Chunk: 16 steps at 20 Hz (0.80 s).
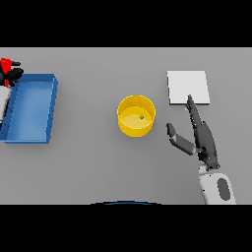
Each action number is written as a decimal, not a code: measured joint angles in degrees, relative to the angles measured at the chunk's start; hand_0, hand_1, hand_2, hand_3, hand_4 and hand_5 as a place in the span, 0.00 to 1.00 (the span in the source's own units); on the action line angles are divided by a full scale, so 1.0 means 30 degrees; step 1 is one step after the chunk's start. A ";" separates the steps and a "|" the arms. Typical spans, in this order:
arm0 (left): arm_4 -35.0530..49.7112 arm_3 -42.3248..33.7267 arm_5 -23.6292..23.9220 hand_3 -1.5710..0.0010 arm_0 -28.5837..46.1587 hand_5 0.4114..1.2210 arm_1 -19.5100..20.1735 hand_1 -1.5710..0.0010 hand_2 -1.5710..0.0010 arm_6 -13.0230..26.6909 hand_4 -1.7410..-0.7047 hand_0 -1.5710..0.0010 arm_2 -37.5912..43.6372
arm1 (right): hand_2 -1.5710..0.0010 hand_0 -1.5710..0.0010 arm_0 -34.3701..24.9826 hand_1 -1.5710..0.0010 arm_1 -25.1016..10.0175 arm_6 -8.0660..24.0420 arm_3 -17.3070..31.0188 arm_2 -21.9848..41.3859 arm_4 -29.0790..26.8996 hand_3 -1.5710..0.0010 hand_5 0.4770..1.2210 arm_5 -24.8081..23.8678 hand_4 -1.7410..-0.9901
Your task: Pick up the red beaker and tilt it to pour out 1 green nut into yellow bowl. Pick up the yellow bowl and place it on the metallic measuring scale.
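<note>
The right robot hand (202,140) lies released, fingers straight, tips over the scale (188,86) at its 12 o'clock. At 9 o'clock sits the yellow bowl (136,116) (green nut (141,117) inside). Far left — the left robot hand (11,74) grasps the red beaker (5,64), cut off beside the blue tray (30,108).

The yellow bowl (136,116) stands upright near the middle of the grey surface (98,167), round and straight-walled, with one small green nut (141,117) lying inside, right of its centre. The metallic measuring scale (188,87), a pale square slab, lies flat, up and to the right of the bowl, apart from it. The red beaker (6,64) shows only partly at the far left edge.
</note>
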 measured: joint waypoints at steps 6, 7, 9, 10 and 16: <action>0.0757 -1.0585 -0.2697 0.55 0.5214 0.35 0.2982 0.44 0.47 0.2388 0.78 0.36 -0.2159 | 1.00 1.00 -0.0085 1.00 -0.0166 0.0145 0.0119 -0.0025 0.0167 1.00 0.26 -0.0074 0.77; 0.1230 -1.2854 -0.3192 0.64 0.6333 0.33 0.3845 0.55 0.57 0.3317 0.84 0.49 -0.2317 | 1.00 1.00 0.0022 1.00 -0.0167 -0.0049 0.0087 -0.0007 0.0109 1.00 0.26 -0.0031 0.78; 0.1992 -1.6674 -0.3160 0.77 0.7962 0.30 0.5135 0.71 0.73 0.4579 0.92 0.67 -0.2549 | 1.00 1.00 0.0007 1.00 -0.0123 -0.0170 0.0156 0.0044 0.0178 1.00 0.27 -0.0089 0.79; 0.1618 -1.7922 -0.3084 0.82 0.8333 0.30 0.5812 0.77 0.78 0.5311 0.94 0.74 -0.3030 | 1.00 1.00 0.0151 1.00 -0.0222 -0.0420 -0.0005 -0.0033 0.0091 1.00 0.28 -0.0073 0.79; 0.0714 -1.9201 -0.1651 0.95 0.8637 0.29 0.6016 0.94 0.94 0.6382 1.00 0.93 -0.3676 | 1.00 1.00 0.0008 1.00 -0.0220 0.0249 -0.0103 0.0125 0.0241 1.00 0.28 0.0007 0.75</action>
